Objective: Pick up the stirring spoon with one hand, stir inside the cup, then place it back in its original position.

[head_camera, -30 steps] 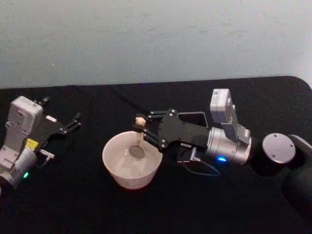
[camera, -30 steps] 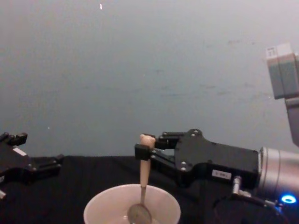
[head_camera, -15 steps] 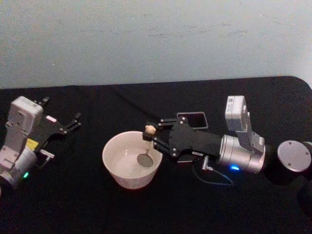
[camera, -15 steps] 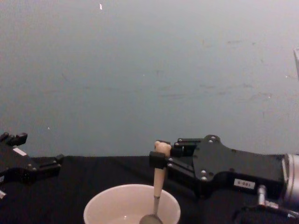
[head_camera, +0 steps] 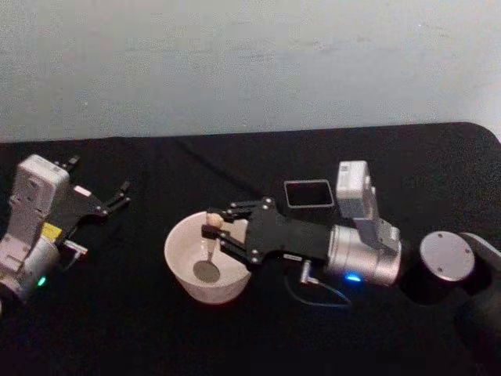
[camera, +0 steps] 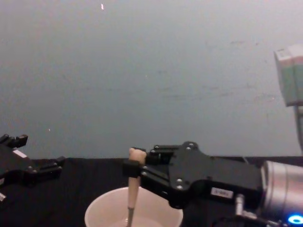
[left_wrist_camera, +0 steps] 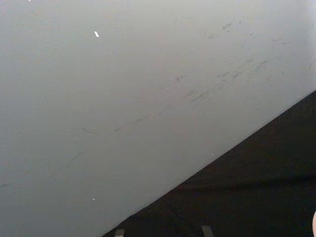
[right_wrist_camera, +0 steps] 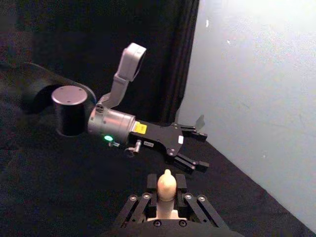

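The cream-white cup sits mid-table, and its thick rim shows low in the chest view. The stirring spoon stands nearly upright inside it, with the grey bowl down near the cup's middle. My right gripper is shut on the spoon's beige handle just under the bear head, reaching in from the right. That head sits between the fingers of the right gripper. My left gripper rests open at the far left, apart from the cup.
A dark grey square holder stands behind the right arm, right of the cup. The left gripper and its arm lie across the black table. A pale wall closes the back.
The right gripper has swung the spoon from just right of the cup's centre to about its middle. The left arm has not moved.
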Available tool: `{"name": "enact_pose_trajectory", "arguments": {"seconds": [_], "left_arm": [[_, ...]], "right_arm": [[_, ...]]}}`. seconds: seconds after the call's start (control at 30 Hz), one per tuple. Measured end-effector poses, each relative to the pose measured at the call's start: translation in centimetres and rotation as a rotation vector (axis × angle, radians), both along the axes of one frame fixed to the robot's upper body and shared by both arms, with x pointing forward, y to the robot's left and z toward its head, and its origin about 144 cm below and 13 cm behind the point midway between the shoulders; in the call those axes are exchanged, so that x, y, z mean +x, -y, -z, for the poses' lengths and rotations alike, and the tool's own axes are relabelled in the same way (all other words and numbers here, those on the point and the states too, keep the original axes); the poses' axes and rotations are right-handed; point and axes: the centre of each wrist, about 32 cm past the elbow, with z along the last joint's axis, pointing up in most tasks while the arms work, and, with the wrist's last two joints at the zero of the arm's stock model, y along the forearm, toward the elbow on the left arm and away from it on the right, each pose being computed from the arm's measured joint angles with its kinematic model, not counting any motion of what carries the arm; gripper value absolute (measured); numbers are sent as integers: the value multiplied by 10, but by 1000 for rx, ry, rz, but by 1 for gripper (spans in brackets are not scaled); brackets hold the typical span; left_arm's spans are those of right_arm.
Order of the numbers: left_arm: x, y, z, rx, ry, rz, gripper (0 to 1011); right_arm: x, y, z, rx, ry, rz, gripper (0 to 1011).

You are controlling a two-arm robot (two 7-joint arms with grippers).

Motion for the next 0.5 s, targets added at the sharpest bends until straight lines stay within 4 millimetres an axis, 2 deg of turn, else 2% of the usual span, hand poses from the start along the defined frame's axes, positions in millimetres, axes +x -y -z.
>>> {"name": "enact_pose_trajectory", "arguments": {"seconds": [0.27, 0.5], "left_arm": [[0, 0, 0, 0, 0, 0, 1001], [0, 0, 0, 0, 0, 0, 1001]], "right_arm": [[13, -14, 1, 5, 4, 48, 212], [19, -11, 0, 8, 8, 91, 212]]}}
